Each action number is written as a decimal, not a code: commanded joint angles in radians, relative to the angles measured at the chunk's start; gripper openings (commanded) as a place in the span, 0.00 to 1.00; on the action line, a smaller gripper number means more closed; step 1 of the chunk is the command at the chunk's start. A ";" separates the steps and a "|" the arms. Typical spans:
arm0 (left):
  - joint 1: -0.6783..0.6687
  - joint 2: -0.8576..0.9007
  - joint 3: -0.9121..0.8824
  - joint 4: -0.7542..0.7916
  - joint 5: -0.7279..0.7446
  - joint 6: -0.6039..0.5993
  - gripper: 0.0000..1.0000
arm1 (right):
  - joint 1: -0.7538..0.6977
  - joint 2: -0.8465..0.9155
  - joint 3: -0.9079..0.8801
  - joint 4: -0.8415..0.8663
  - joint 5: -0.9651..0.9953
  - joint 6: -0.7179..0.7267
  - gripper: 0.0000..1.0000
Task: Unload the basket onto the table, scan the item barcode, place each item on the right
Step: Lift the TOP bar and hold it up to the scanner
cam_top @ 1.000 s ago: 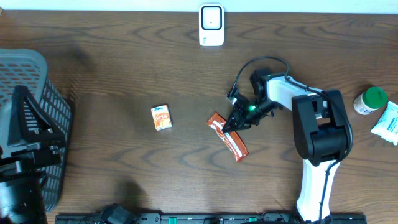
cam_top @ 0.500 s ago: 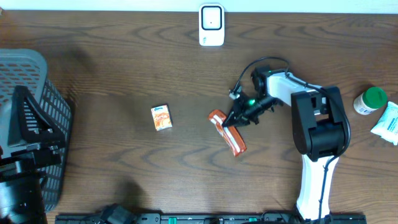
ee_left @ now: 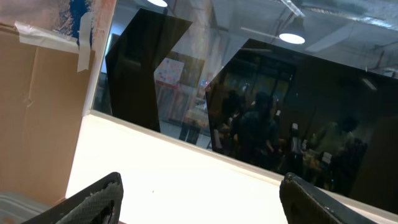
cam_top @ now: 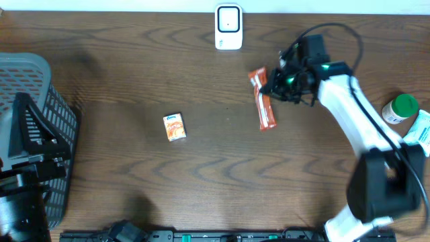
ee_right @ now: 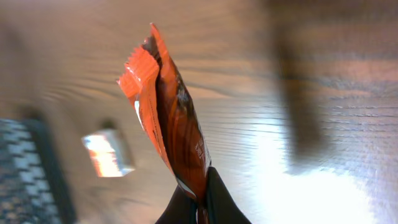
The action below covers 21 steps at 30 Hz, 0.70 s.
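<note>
Far left of the scanner [cam_top: 228,27], beside the basket [cam_top: 40,87], my left gripper [ee_left: 199,202] is parked with its jaws spread wide and nothing between them; its camera looks out at the room, so it cannot catch a dropped item. The small orange box [cam_top: 175,126] lies on the table [cam_top: 134,188] left of the scanner and nearer to me, well clear. Just right of the scanner and a little nearer to me is the snack wrapper [cam_top: 263,101], with my right gripper [cam_top: 279,84] clenched near its middle. On the right wrist view the fingertips [ee_right: 208,199] pinch only a thin edge of the wrapper [ee_right: 168,124], and the rest hangs free above the table. My chief worry is that slim hold: I judge a quick swing toward the scanner could flap the wrapper or pull it loose. I cannot tell which face carries the barcode, so it may end up facing away from the scanner, or the crinkled foil may curl and spoil the read. Far right of the scanner, the green-capped bottle [cam_top: 402,107] and white packet [cam_top: 420,131] look out of the way.
</note>
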 commanded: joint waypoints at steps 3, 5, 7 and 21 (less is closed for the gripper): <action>0.000 -0.009 -0.010 0.005 -0.002 -0.002 0.81 | 0.018 -0.207 0.003 -0.005 -0.011 0.156 0.01; 0.000 -0.009 -0.010 0.005 -0.002 -0.002 0.81 | 0.021 -0.251 0.003 -0.012 -0.028 0.175 0.01; 0.000 -0.009 -0.010 0.005 -0.002 -0.002 0.81 | 0.020 -0.279 0.003 -0.023 -0.067 0.181 0.01; 0.000 -0.009 -0.010 -0.047 -0.002 -0.002 0.81 | 0.195 -0.283 0.003 0.244 0.437 0.041 0.01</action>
